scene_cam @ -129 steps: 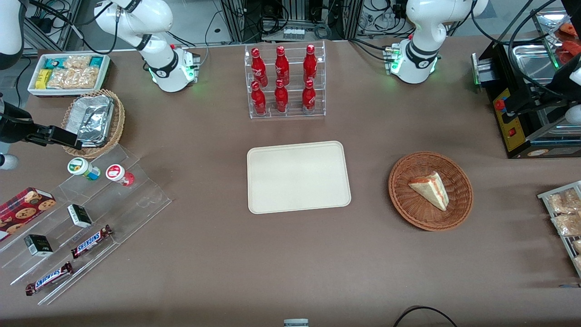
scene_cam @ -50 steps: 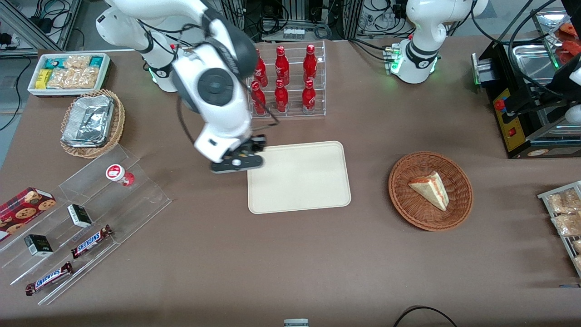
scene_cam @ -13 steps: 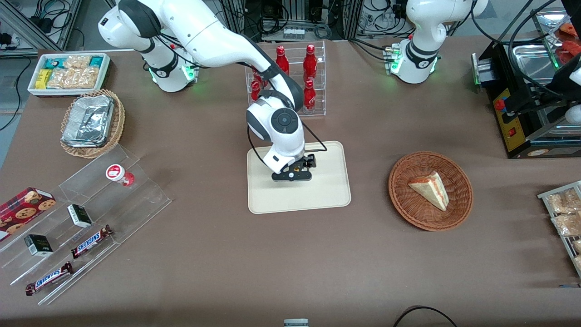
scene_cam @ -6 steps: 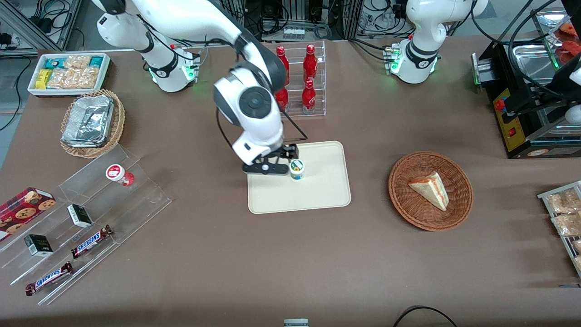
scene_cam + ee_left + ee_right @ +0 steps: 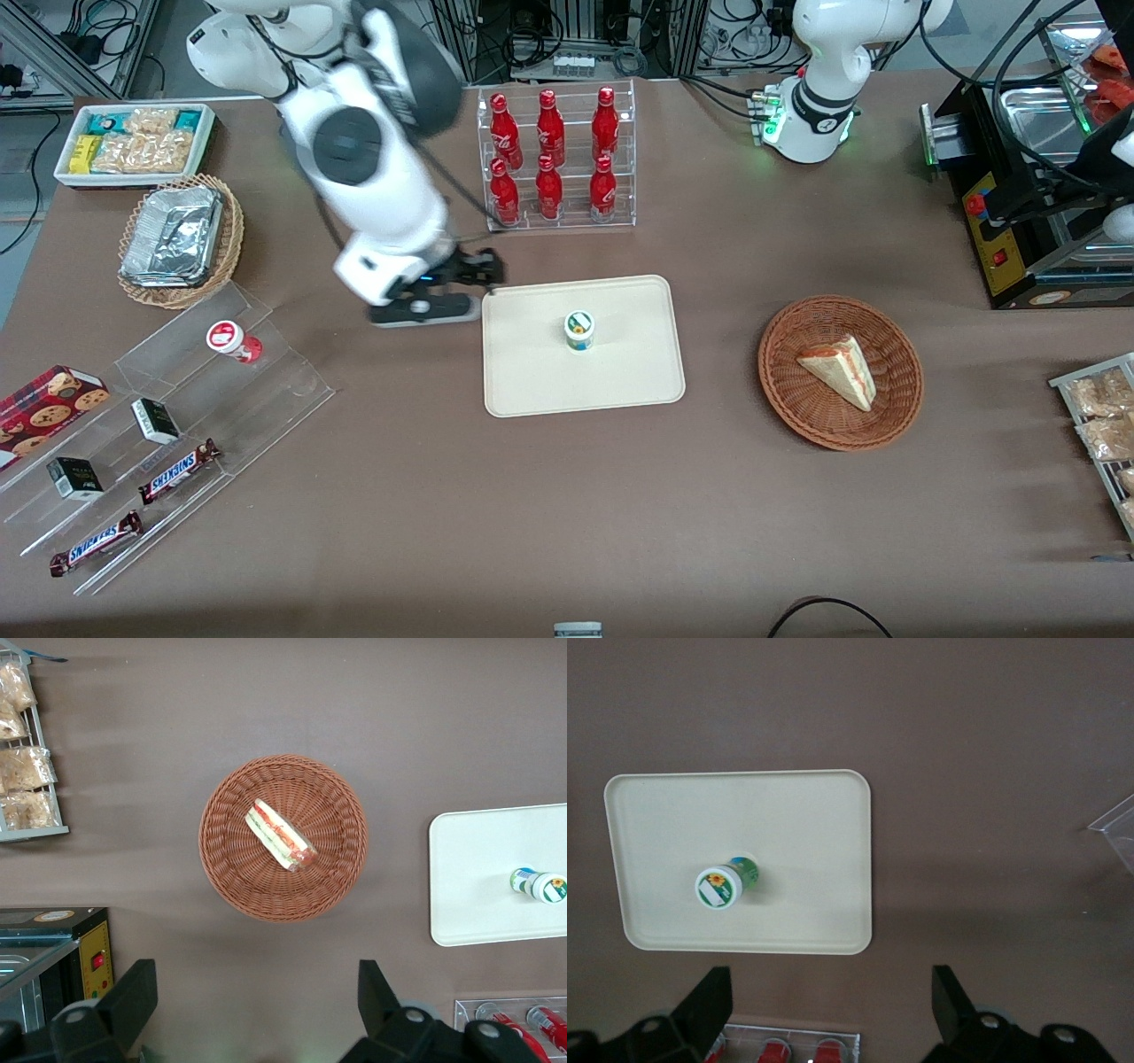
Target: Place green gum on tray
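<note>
The green gum, a small bottle with a white lid and green label, stands upright near the middle of the cream tray. It also shows in the right wrist view on the tray, and in the left wrist view on the tray. My right gripper hangs above the table just off the tray's edge toward the working arm's end. It is apart from the gum. In the right wrist view the gripper is open and empty, its fingers wide apart.
A clear rack of red cola bottles stands farther from the front camera than the tray. A wicker basket with a sandwich lies toward the parked arm's end. A clear stepped stand holds the red gum bottle and snack bars.
The gripper has let go of the green gum, risen and moved off the tray toward the working arm's end. The gum stays standing on the tray.
</note>
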### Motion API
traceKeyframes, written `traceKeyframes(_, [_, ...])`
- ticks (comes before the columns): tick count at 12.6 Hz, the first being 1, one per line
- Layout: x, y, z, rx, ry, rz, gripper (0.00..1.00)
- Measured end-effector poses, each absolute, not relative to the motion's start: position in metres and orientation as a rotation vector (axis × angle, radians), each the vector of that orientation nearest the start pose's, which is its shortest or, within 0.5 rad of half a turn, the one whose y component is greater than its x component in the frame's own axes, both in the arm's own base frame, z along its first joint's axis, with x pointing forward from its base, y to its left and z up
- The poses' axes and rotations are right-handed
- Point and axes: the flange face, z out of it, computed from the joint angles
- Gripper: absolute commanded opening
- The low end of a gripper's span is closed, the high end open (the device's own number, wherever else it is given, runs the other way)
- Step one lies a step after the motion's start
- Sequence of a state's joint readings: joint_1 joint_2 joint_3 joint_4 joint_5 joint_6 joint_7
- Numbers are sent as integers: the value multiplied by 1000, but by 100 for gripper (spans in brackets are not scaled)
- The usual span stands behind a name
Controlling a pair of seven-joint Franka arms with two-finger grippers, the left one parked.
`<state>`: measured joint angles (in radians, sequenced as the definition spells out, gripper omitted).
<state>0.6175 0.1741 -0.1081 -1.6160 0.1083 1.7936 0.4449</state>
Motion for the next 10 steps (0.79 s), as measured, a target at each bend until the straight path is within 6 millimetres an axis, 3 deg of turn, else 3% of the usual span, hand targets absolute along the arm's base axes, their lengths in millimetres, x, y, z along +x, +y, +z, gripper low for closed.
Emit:
traceKeyframes(6, [513, 158, 579, -3046, -109, 77, 100])
traceKeyframes(10, [519, 76, 593, -3047, -131, 68, 100])
